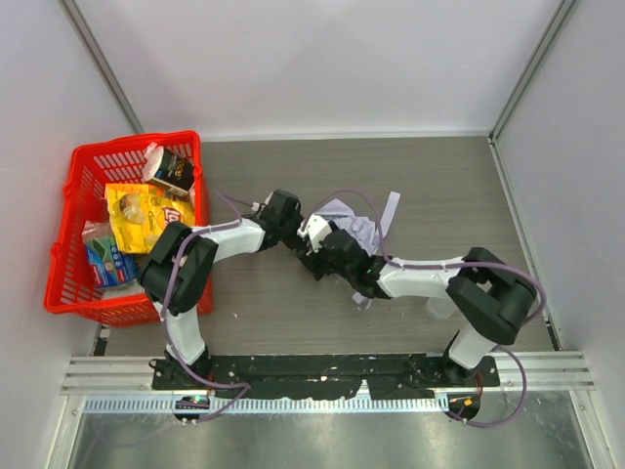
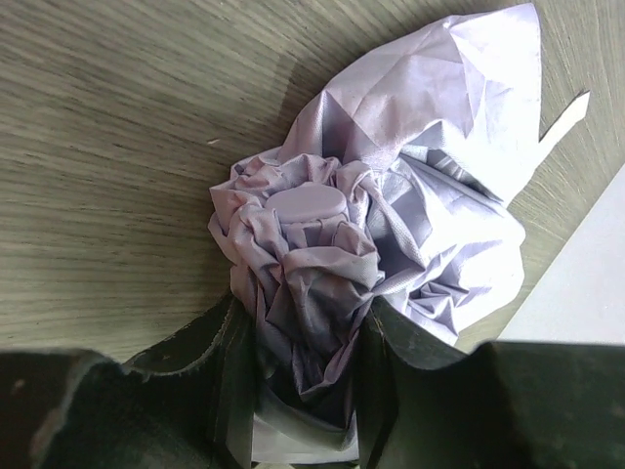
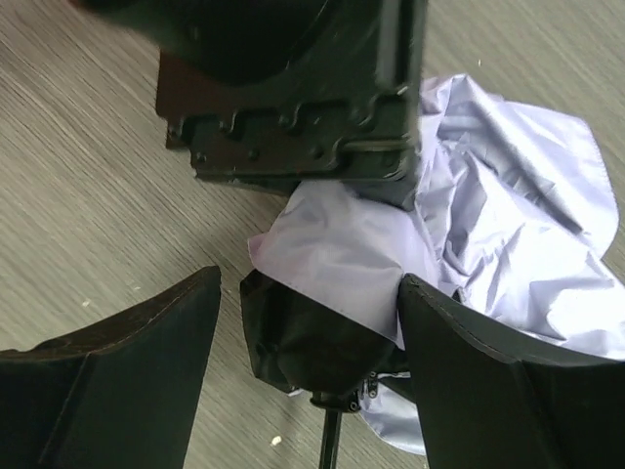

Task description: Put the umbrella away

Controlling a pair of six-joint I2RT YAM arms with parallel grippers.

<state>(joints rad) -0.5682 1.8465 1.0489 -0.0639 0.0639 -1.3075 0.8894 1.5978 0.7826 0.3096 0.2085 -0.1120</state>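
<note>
The umbrella [image 1: 357,229] lies crumpled at mid table, pale lavender fabric with a strap [image 1: 391,208] sticking out toward the back. My left gripper [image 1: 296,234] reaches it from the left. In the left wrist view the bunched canopy [image 2: 391,195] with a round lavender cap [image 2: 308,202] fills the gap between the fingers, and the left gripper [image 2: 305,311] is shut on that fabric. My right gripper [image 1: 317,256] meets it from the right. Its fingers stand wide, the right gripper [image 3: 311,283] open around a pale fold of canopy [image 3: 312,342] and a thin black shaft [image 3: 330,445].
A red basket [image 1: 68,225] stands at the left edge of the table, holding a yellow snack bag [image 1: 146,215], a dark cup [image 1: 172,172] and a blue packet [image 1: 107,264]. White walls close in the back and both sides.
</note>
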